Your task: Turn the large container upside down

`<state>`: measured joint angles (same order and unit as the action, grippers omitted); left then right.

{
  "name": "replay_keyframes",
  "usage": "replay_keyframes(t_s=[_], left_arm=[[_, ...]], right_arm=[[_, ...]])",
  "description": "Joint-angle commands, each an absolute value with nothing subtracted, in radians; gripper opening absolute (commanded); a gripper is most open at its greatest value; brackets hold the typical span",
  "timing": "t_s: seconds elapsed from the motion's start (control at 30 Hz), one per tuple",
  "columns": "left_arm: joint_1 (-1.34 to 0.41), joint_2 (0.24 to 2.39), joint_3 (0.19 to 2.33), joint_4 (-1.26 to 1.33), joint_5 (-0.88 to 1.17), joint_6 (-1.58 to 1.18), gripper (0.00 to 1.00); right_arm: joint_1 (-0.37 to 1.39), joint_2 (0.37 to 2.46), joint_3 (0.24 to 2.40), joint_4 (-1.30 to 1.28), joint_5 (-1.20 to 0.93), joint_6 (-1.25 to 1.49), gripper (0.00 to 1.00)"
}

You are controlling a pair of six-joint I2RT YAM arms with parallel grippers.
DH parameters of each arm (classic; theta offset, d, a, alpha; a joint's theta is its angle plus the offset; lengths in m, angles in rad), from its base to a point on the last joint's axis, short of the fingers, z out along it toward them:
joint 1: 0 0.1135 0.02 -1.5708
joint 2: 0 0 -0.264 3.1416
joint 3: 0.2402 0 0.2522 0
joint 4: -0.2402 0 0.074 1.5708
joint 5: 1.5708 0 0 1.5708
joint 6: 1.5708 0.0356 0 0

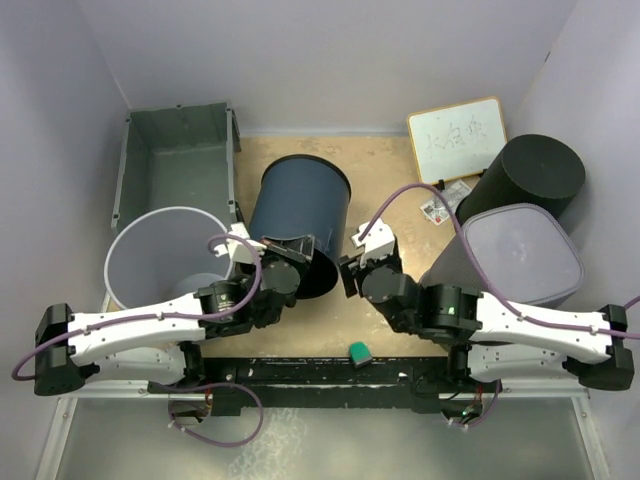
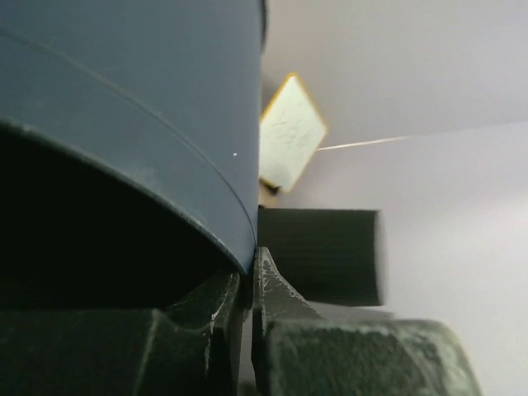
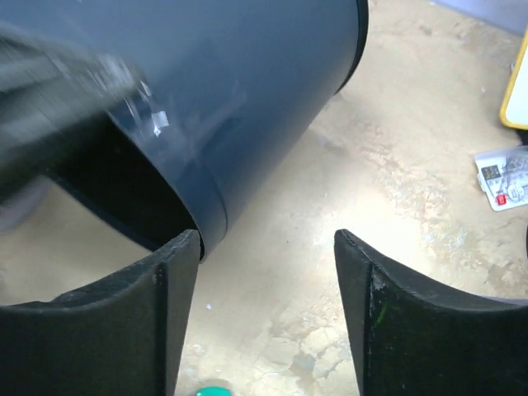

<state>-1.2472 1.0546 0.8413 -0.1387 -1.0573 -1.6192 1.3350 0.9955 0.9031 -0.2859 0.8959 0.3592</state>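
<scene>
Pale-walled booth around a tan table.
Three plain lavender-grey walls, the back wall (image 1: 330, 60), left wall (image 1: 50, 140) and right wall (image 1: 600, 90), close in the table top (image 1: 385, 165), a mottled, scuffed beige surface with paler worn patches; the light is soft and even, casting only faint shadows.

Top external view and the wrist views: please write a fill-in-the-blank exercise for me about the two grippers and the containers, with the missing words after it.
1. The left gripper is ____ on the rim of the dark blue bin.
2. The right gripper is ____, with nothing between its fingers.
3. The grey-green crate stands in the far ____ corner of the workspace.
Missing words: shut; open; left.
</scene>
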Motion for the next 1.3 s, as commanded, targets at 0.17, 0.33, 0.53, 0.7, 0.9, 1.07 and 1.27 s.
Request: replay_keyframes(t_s=[0.17, 0.33, 0.53, 0.7, 0.9, 1.07, 1.27], left_arm=[[-1.011, 1.125, 0.711, 0.176, -0.533, -1.279, 0.0], [-0.954, 1.219, 0.78, 0.188, -0.256, -1.133, 0.0], [-0.952, 1.305, 0.888, 0.126, -0.03, -0.998, 0.0], [-0.952, 1.296, 0.876, 0.145, 0.113, -0.944, 0.0], [-0.951, 1.229, 0.833, 0.047, 0.153, -0.849, 0.0], [-0.947, 1.217, 0.804, -0.015, 0.121, -0.814, 0.0], [-0.935, 1.209, 0.813, -0.142, 0.093, -0.732, 0.0]], right_arm=[[1.309, 0.992, 1.252, -0.566, 0.98, 0.383, 0.86], [1.049, 1.042, 1.392, -0.634, 0.676, 0.381, 0.87], [0.92, 1.197, 1.549, -0.719, 0.516, 0.35, 0.96], [0.674, 1.239, 1.584, -0.682, 0.241, 0.307, 0.99], [0.446, 1.368, 1.661, -0.73, -0.035, 0.283, 1.0], [0.321, 1.391, 1.595, -0.684, -0.118, 0.27, 1.0], [0.157, 1.421, 1.499, -0.671, -0.376, 0.211, 1.0]])
